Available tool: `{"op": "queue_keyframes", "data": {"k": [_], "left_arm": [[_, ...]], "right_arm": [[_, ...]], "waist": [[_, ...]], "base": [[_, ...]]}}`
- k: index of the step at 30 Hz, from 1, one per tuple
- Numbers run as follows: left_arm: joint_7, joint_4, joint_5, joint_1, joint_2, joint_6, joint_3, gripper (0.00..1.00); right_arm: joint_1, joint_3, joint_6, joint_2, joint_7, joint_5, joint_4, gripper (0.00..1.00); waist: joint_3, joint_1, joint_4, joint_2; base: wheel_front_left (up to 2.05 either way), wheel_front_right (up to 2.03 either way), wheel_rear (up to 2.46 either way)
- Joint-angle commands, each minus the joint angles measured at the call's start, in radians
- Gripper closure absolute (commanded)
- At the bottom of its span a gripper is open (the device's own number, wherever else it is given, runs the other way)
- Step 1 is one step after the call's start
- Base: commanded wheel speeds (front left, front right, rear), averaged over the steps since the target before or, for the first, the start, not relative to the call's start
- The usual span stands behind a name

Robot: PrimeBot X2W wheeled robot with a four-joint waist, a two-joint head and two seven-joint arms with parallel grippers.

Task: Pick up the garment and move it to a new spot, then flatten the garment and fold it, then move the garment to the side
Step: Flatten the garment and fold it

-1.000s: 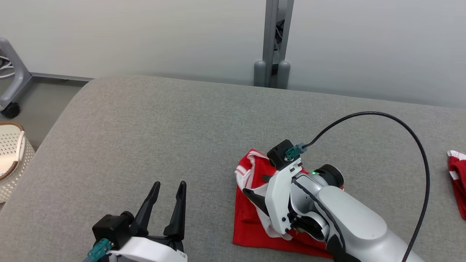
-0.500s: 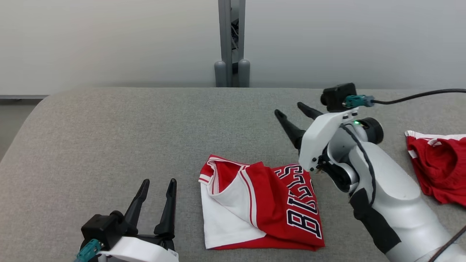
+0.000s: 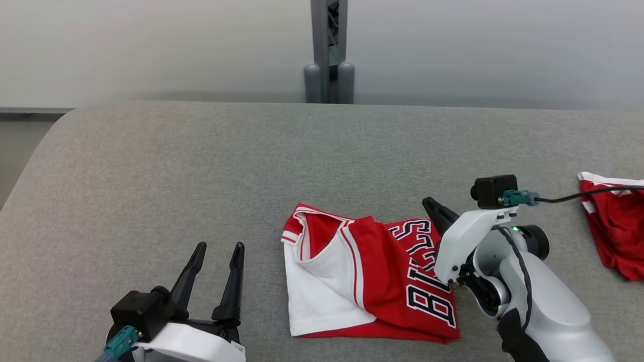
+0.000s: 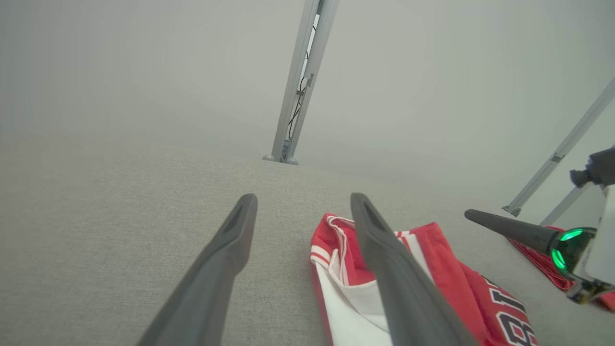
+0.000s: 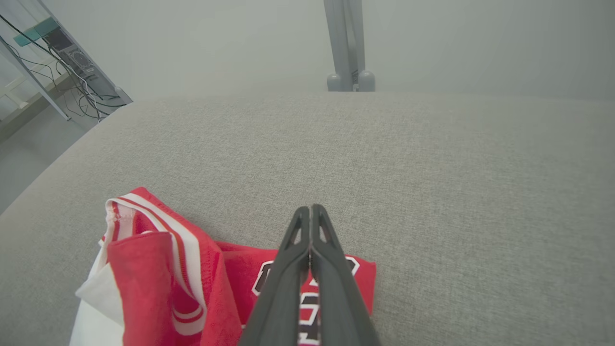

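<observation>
When looking down from the head: folded garment lying flat on the grey woven table, near the front edge, right of centre. Red knit with a white panel and red-and-white striped trim. Dark block letters outlined in white, turned sideways and only partly readable, with an S at the far end and a B-like shape nearest. Left gripper low at left, fingers spread apart, holding nothing, well clear of the garment. Right gripper over the garment's right edge, fingers pressed together. Second red cloth at the far right, apart. Grey metal post beyond the table.

When looking along the left wrist: two long, dark, tapered fingers wide apart above bare weave, with the garment's striped collar beside the right-hand one.

When looking along the right wrist: fingers meeting tip to tip, clamped on nothing, above the garment's lettered corner. Letters there cut off, unreadable.
</observation>
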Motion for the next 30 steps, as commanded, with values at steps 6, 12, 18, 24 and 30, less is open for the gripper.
{"op": "queue_keyframes", "data": {"k": [6, 12, 18, 24, 30], "left_arm": [[0.005, -0.009, 0.009, -0.024, 0.011, 0.004, 0.001, 0.00], [0.003, -0.013, 0.005, -0.016, 0.014, 0.011, 0.004, 0.00], [-0.001, -0.015, -0.001, -0.008, 0.017, 0.012, 0.006, 0.00], [0.000, -0.020, 0.000, -0.008, 0.019, 0.018, 0.005, 0.00], [0.001, -0.020, -0.003, -0.012, 0.021, 0.020, 0.003, 0.00]], "right_arm": [[0.018, 0.036, 0.000, 0.003, -0.051, 0.006, 0.023, 1.00], [0.048, 0.097, 0.000, 0.004, -0.076, 0.033, 0.005, 1.00], [0.089, 0.201, 0.000, 0.006, -0.084, 0.055, -0.035, 1.00], [0.130, 0.358, 0.000, 0.006, -0.075, 0.118, -0.136, 1.00], [0.160, 0.496, 0.000, 0.005, -0.047, 0.170, -0.169, 1.00]], "waist": [[0.032, 0.0000, 0.063, 0.0000], [0.040, 0.0000, 0.097, 0.0000], [0.038, 0.0000, 0.108, 0.0000], [0.039, 0.0000, 0.103, 0.0000], [0.037, 0.0000, 0.097, 0.0000]], "base": [[0.00, 0.00, 0.00], [0.00, 0.00, 0.00], [0.00, 0.00, 0.00], [0.00, 0.00, 0.00], [0.00, 0.00, 0.00]]}}
